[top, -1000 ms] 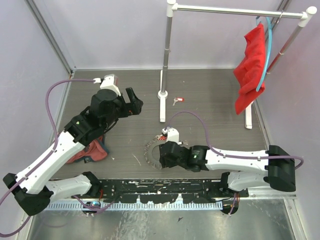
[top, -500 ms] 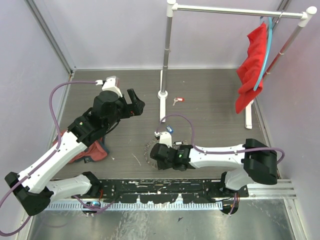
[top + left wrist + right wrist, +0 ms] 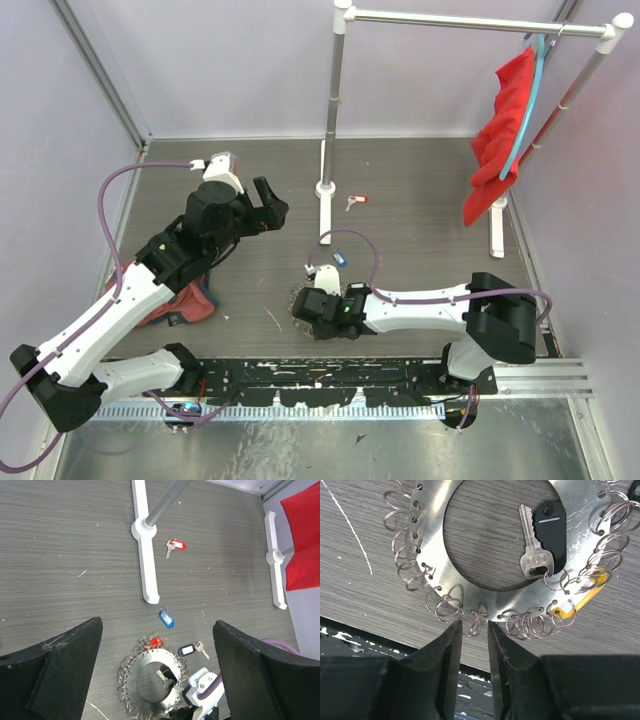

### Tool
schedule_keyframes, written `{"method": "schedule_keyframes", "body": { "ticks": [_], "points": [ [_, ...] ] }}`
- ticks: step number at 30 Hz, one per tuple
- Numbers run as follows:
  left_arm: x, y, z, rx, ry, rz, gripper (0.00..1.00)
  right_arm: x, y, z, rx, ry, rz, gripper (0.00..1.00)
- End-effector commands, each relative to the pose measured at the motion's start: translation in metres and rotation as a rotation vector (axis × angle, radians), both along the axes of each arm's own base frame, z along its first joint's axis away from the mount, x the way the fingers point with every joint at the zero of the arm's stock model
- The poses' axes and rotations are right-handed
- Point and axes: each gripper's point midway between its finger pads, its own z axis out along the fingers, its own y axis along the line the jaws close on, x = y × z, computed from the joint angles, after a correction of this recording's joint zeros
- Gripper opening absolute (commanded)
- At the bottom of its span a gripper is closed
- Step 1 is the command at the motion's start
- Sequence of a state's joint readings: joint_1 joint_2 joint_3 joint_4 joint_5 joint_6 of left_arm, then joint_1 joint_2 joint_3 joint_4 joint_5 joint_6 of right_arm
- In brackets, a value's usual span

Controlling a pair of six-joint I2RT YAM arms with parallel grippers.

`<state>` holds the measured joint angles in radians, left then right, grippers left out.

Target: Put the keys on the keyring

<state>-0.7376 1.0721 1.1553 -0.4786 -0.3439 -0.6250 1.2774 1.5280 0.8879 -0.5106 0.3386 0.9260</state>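
The keyring is a flat silver disc rimmed with small split rings, also in the left wrist view. My right gripper stands at its near rim, partly open around one small split ring. A black-headed key lies in the disc's hole, hooked to a ring. A yellow tag lies under the rim. Loose on the table lie a red-tagged key, a blue tag and a black-tagged key. Another red tag touches the disc's far edge. My left gripper hovers open, well behind.
A rack's white foot and pole stand behind the keyring, with a second foot at the right. A red cloth hangs from the rack's bar. A red and blue cloth lies under my left arm. A black strip lines the near edge.
My right arm has come down to the keyring and its jaws have narrowed around a rim ring. The hanging red cloth has swung. The left arm has hardly moved.
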Motion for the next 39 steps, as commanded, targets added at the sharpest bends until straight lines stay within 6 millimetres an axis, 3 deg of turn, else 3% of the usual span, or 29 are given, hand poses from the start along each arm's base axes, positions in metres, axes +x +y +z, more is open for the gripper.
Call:
{"method": "schedule_keyframes", "body": {
  "ticks": [1, 17, 24, 30, 39],
  "points": [
    [0.002, -0.005, 0.002, -0.024, -0.012, -0.014, 0.98, 0.004, 0.009, 0.008, 0.014, -0.012, -0.025, 0.33],
    [0.001, -0.003, 0.0, -0.024, -0.018, -0.02, 0.98, -0.002, 0.011, -0.005, 0.001, 0.026, -0.007, 0.31],
    [0.001, 0.002, -0.001, -0.017, -0.02, -0.005, 0.98, 0.0, 0.01, -0.001, 0.015, 0.01, -0.022, 0.19],
    [0.001, 0.001, -0.001, -0.015, -0.02, -0.01, 0.98, 0.003, 0.008, 0.006, 0.03, -0.01, -0.038, 0.01],
    [-0.005, -0.001, -0.003, -0.041, -0.02, -0.035, 0.98, 0.007, 0.008, 0.018, 0.055, -0.039, -0.048, 0.03]
  ]
}}
